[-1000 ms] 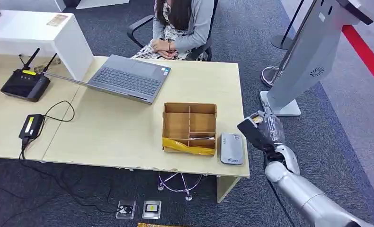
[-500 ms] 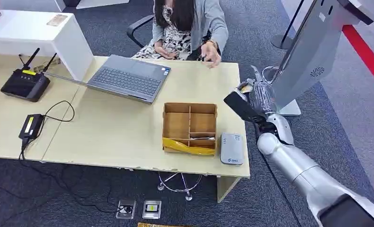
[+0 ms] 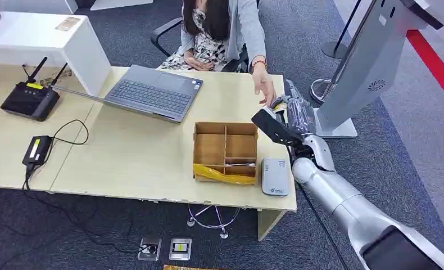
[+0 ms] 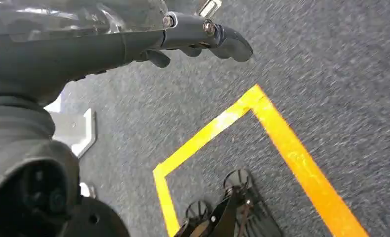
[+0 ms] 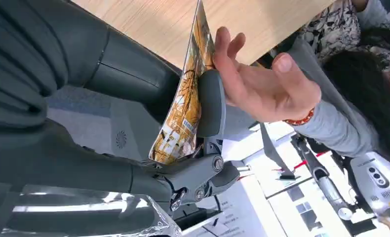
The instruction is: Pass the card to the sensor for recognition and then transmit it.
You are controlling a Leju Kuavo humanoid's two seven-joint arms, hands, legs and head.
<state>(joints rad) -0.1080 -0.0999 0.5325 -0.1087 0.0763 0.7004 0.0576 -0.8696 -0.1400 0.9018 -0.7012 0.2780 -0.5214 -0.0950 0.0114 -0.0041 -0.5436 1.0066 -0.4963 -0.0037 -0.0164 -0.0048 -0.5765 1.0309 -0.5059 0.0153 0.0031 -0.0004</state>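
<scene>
Our right hand [image 5: 148, 123] has its fingers [image 5: 210, 106] pressed closed on one card [image 5: 185, 106], a yellow-and-brown printed one pinched between thumb and finger and held above the far right corner of the desk [image 3: 152, 152], beyond the card reader [image 3: 275, 176]. A seated person's one outstretched hand [image 3: 264, 90] reaches across that corner with fingers loosely spread, its fingertips at the card's edge; whether they actually grip it we cannot tell. In the head view the card is almost hidden behind our right hand [image 3: 287, 115], with just a pale sliver showing. Our left hand [image 4: 148, 39] hangs over dark carpet crossed by yellow floor tape [image 4: 262, 128], its dark fingers [image 4: 217, 39] extended close together and holding nothing we can see; part of the hand is cut off by the frame. On the desk we count one card reader lying flat near the front right corner, one partitioned cardboard box [image 3: 225, 152] just beside it toward the desk's middle, one open laptop [image 3: 152, 93] farther back, one black router [image 3: 30, 100] and one black power adapter [image 3: 37, 149] at the desk's far left. The box's contents are too small to make out.
</scene>
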